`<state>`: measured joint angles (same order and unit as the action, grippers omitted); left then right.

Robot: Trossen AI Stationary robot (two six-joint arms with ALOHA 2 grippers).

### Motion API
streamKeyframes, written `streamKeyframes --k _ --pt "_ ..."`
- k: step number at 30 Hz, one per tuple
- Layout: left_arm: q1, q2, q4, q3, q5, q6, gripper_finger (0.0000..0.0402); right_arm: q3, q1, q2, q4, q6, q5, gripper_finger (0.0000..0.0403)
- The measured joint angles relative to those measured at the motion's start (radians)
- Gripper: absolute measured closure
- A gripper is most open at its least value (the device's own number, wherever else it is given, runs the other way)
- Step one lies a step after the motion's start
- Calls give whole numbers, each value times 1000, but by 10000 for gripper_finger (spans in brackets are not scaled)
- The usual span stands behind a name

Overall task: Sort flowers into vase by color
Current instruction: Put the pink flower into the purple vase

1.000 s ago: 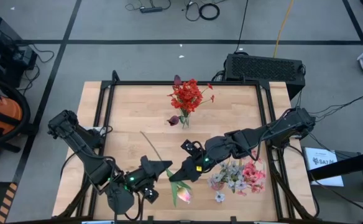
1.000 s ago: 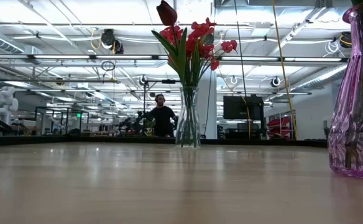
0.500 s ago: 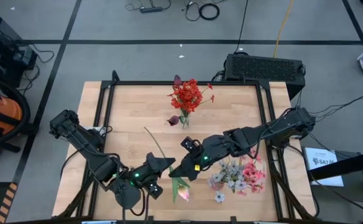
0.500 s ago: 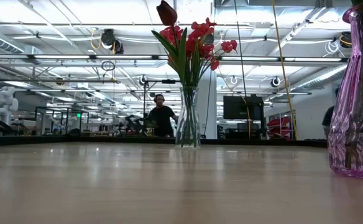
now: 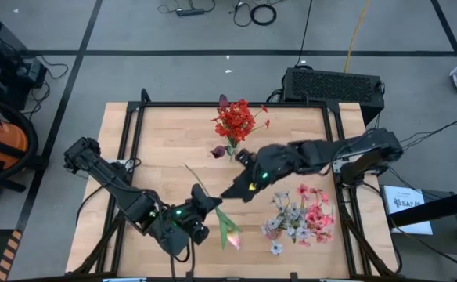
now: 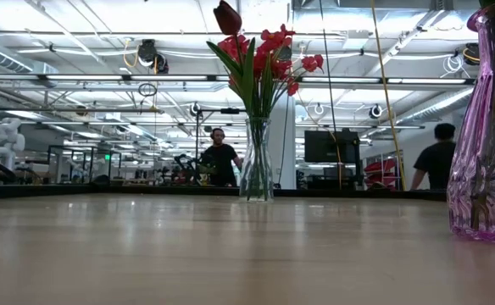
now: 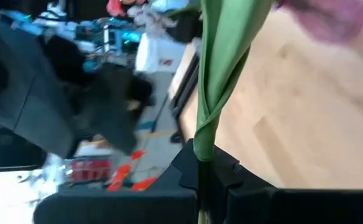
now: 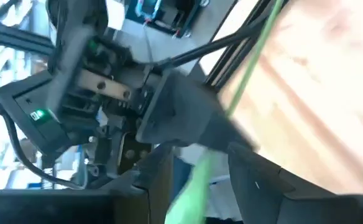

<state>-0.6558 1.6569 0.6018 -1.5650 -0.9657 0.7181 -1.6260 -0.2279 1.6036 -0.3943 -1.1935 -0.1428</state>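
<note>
Purple vase (image 6: 485,127) cut off at low view's right edge.

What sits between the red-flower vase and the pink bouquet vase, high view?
The right gripper and its forearm cross that stretch in the high view, between the red-flower vase and the pink bouquet vase; otherwise bare table.

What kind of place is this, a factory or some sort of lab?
Probably a robotics lab: an open hall with exposed ceiling pipes, a wall-mounted dark screen, loose black cables on the grey floor, and people working behind.

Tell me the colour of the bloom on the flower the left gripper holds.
Pink; the tulip bloom shows best in the high view.
</note>
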Motion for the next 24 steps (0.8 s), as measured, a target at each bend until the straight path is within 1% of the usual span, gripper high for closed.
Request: streamKeyframes --k 4,7,11,15,17,21,22,23,24 --pt "25 -2 0 0 104 -68 397 0 18 -74 -103 106 5 258" --pt "44 -1 3 0 125 -124 397 0 22 -154 -215 202 49 258" --pt "71 -2 3 0 136 -241 397 0 39 -275 -468 367 99 259" --pt "95 -2 2 0 180 -387 397 0 36 -388 -764 405 112 259" --pt "102 -2 3 0 191 -488 397 0 34 -440 -914 390 175 259" --pt "113 -2 2 0 193 -733 397 0 9 -517 -1155 308 370 259" --pt "113 -2 1 0 193 -795 397 3 2 -536 -1180 293 416 259" --pt "113 -2 0 0 193 -847 397 18 -5 -557 -1171 306 456 259" --pt "114 -2 -4 0 190 -895 397 44 -12 -589 -1143 347 483 259"
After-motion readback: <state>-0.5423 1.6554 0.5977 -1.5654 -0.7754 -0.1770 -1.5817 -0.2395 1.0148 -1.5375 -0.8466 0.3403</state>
